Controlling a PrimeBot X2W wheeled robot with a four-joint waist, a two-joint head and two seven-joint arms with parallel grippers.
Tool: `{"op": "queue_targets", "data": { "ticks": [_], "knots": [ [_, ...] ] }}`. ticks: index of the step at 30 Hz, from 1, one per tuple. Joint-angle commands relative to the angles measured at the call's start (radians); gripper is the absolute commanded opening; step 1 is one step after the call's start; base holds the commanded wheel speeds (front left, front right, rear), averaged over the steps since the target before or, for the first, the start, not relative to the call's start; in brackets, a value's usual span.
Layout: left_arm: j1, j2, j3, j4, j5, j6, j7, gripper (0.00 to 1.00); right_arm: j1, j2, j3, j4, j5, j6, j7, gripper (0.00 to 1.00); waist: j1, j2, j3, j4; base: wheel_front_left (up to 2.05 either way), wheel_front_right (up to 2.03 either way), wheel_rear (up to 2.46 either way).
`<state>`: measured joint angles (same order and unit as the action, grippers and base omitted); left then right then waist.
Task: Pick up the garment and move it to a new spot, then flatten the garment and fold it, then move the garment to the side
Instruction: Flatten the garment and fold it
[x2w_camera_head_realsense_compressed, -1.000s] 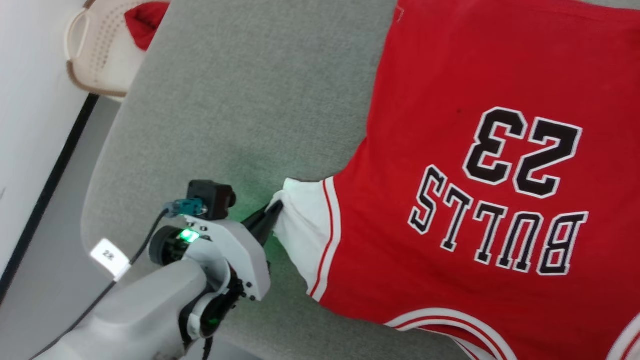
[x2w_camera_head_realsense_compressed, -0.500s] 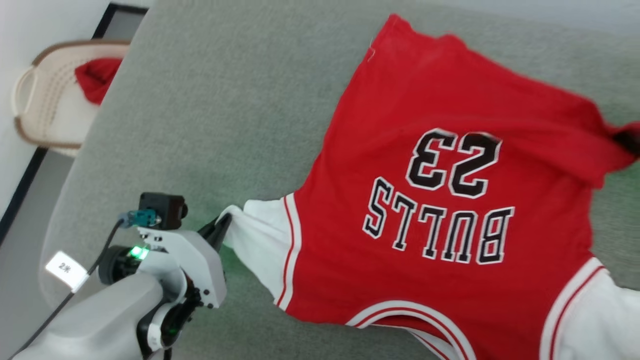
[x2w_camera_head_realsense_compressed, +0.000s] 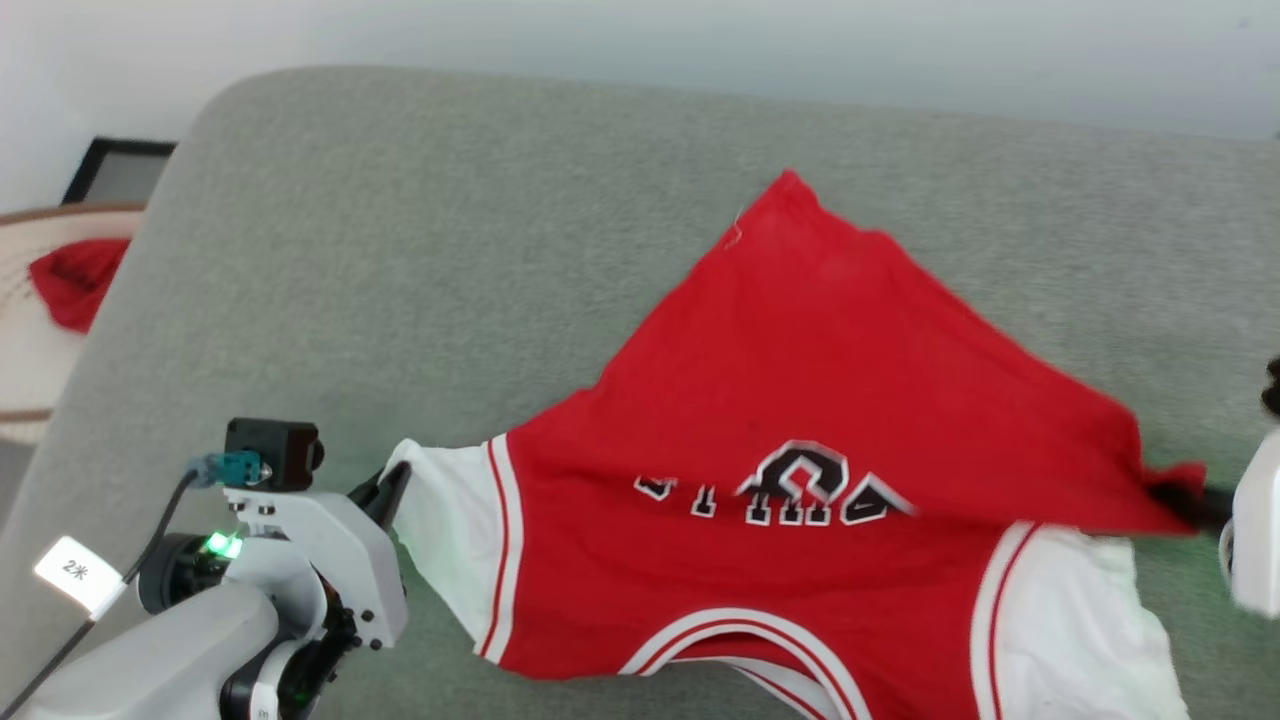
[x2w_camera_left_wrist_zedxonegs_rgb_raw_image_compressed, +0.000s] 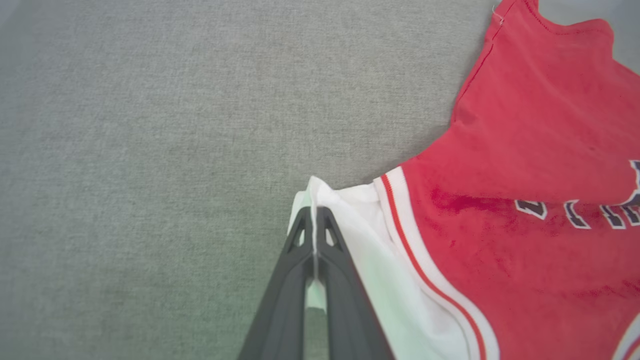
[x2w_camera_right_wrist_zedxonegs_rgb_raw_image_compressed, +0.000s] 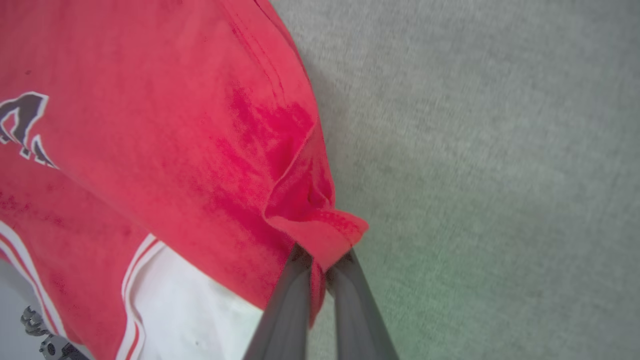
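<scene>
Grey woven fabric covers the surface (x2w_camera_head_realsense_compressed: 400, 250) over most of the head view, and a pale wall runs along the top of the frame. You see the garment (x2w_camera_head_realsense_compressed: 800, 400) in the centre and lower right, pulled taut between your two tools.

Your left tool (x2w_camera_left_wrist_zedxonegs_rgb_raw_image_compressed: 314, 215) has its fingers pressed together on the white side panel, at the lower left of the head view. In the left wrist view a thin edge of white cloth runs between the two fingers. Your right tool (x2w_camera_right_wrist_zedxonegs_rgb_raw_image_compressed: 320, 260) is clamped on a bunched red corner. In the head view its dark tips and a piece of pale housing sit at the right edge, blurred, and the rest is cut off.

A fold of red cloth lies over the chest print, so you get only a strip of the black, white-outlined characters, and they cannot be read. The striped neck trim and the right white panel run out of the bottom of the frame. At the far left edge a cream basket (x2w_camera_head_realsense_compressed: 20, 370) holding a red cloth (x2w_camera_head_realsense_compressed: 75, 285) is cut off by the frame.
</scene>
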<state>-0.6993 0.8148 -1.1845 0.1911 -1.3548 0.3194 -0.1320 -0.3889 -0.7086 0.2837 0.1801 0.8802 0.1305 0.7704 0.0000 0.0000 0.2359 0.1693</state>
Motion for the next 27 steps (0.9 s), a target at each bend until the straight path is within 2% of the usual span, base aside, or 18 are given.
{"op": "queue_targets", "data": {
  "ticks": [1, 11, 18, 19, 20, 21, 27],
  "knots": [
    [0.012, 0.006, 0.003, -0.008, -0.001, 0.009, -0.001, 0.00, 0.038, 0.009, -0.012, -0.011, 0.002, 0.000, -0.007, 0.00, 0.0000, 0.0000, -0.035, -0.045, 0.00, 0.00, 0.00],
    [0.023, 0.034, 0.002, -0.056, -0.005, 0.037, 0.010, 0.00, 0.281, 0.089, -0.123, -0.083, -0.022, 0.000, -0.032, 0.00, 0.0000, 0.0000, -0.046, -0.090, 0.00, 0.00, 0.00],
    [0.027, 0.040, -0.001, -0.075, -0.003, 0.051, 0.018, 0.00, 0.355, 0.149, -0.156, -0.090, -0.066, 0.000, -0.055, 0.00, 0.0000, 0.0000, -0.048, -0.099, 0.00, 0.00, 0.00],
    [0.028, 0.040, -0.002, -0.077, -0.003, 0.051, 0.020, 0.00, 0.360, 0.151, -0.157, -0.089, -0.077, 0.000, -0.059, 0.19, 0.0000, 0.0000, -0.049, -0.100, 0.00, 0.00, 0.00],
    [0.028, 0.041, -0.003, -0.078, -0.003, 0.052, 0.020, 0.00, 0.362, 0.154, -0.158, -0.088, -0.088, 0.000, -0.065, 0.97, 0.0000, 0.0000, -0.049, -0.100, 0.00, 0.00, 0.00],
    [0.028, 0.041, -0.004, -0.079, -0.003, 0.052, 0.022, 0.00, 0.363, 0.160, -0.159, -0.087, -0.095, 0.000, -0.065, 1.00, 0.0000, 0.0000, -0.050, -0.101, 0.00, 0.00, 0.00],
    [0.033, 0.045, -0.005, -0.086, -0.004, 0.054, 0.021, 0.00, 0.369, 0.138, -0.170, -0.134, -0.129, 0.000, -0.054, 1.00, 0.0000, 0.0000, -0.063, -0.102, 0.00, 0.00, 0.00]
  ]
}}
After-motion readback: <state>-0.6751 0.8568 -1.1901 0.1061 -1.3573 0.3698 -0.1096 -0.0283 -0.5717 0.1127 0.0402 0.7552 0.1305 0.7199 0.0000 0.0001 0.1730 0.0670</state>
